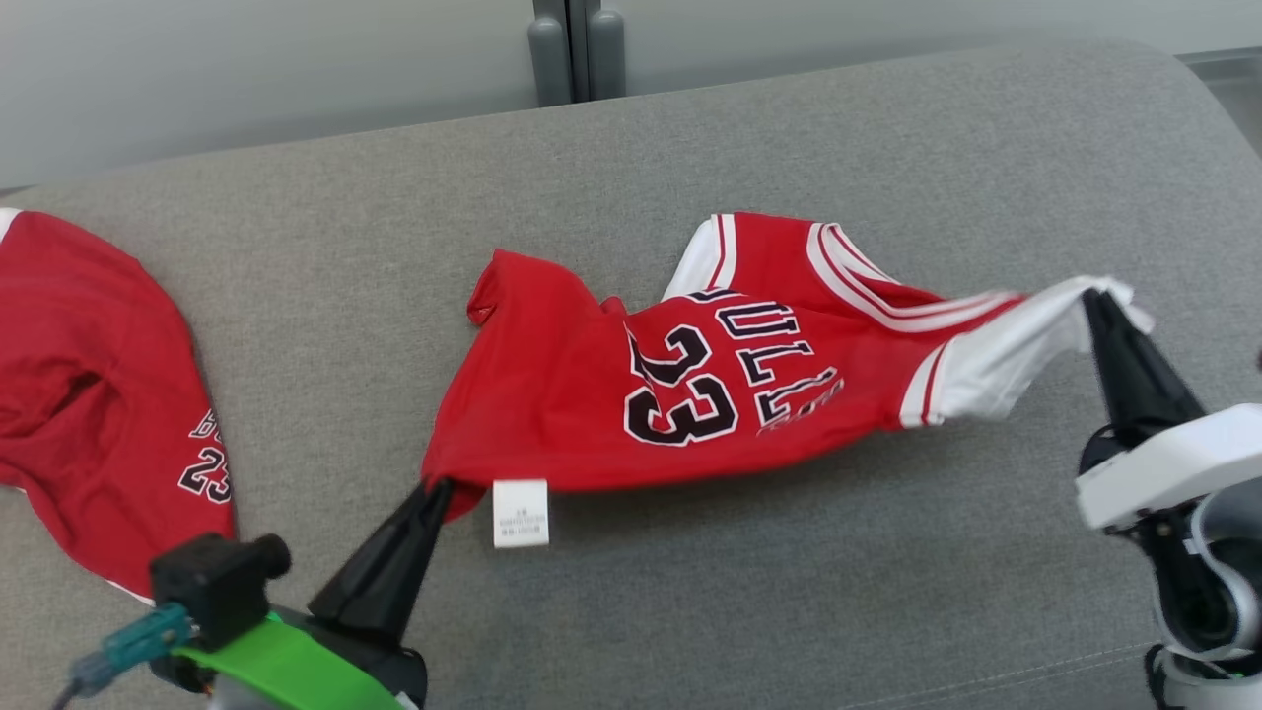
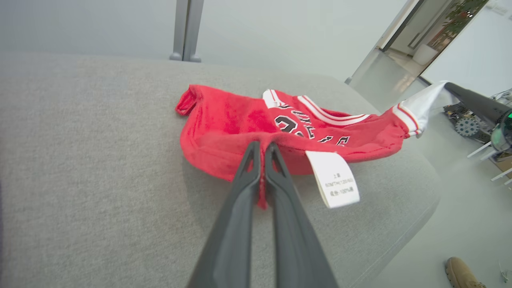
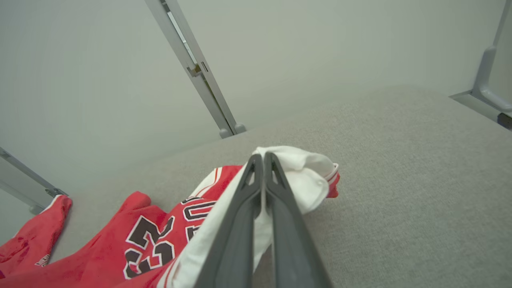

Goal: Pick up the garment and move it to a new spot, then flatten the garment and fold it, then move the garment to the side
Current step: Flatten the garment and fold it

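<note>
The garment point(image 1: 690, 394) is a small red jersey with white sleeves and a black "23", stretched across the grey cushion point(image 1: 690, 611) between both arms. My left gripper point(image 1: 439, 485) is shut on its red hem corner beside a white care label point(image 1: 520, 513); the left wrist view shows the fabric pinched between the dark fingers point(image 2: 262, 146). My right gripper point(image 1: 1094, 296) is shut on the white sleeve end, which the right wrist view shows bunched around the fingertips point(image 3: 262, 157). The jersey's near edge hangs slightly above the cushion and its far part rests on it.
A second red piece of clothing point(image 1: 89, 394) with a "23" lies at the cushion's left edge. A grey post point(image 1: 577, 49) stands behind the cushion against a pale wall. In the left wrist view the cushion's right edge drops to the floor, where a brown shoe point(image 2: 464, 274) shows.
</note>
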